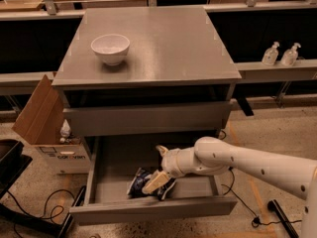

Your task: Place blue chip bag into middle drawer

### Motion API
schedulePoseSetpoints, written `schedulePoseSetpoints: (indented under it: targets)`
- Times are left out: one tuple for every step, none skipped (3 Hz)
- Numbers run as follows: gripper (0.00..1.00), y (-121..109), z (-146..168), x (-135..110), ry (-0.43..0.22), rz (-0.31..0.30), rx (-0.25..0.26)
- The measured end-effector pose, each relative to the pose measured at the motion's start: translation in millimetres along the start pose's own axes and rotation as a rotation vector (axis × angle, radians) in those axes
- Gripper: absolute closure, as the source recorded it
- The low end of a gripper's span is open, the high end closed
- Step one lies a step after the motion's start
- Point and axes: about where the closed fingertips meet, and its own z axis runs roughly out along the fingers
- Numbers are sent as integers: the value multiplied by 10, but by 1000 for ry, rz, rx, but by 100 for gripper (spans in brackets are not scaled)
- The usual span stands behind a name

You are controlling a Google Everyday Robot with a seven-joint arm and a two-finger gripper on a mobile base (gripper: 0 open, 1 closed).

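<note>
The blue chip bag (137,181) lies crumpled on the floor of the open middle drawer (153,208), near its front wall. My gripper (158,166) reaches into the drawer from the right on a white arm. Its fingers are spread apart: one fingertip (161,150) points up and back, and the other (154,182) rests over the bag's right part and hides some of it. The bag is not clamped between them.
The closed upper drawer front (148,118) sits just above the open drawer. A white bowl (110,47) stands on the cabinet top. A cardboard box (42,118) stands left of the cabinet. Two bottles (280,54) stand on the right shelf. Cables (37,202) lie on the floor.
</note>
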Motion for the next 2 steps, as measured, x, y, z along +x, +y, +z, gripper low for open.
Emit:
schedulePoseSetpoints:
  targets:
    - [0,61,-57,-37,13,-12,-15]
    - [0,334,-369,10,87,-45,-31]
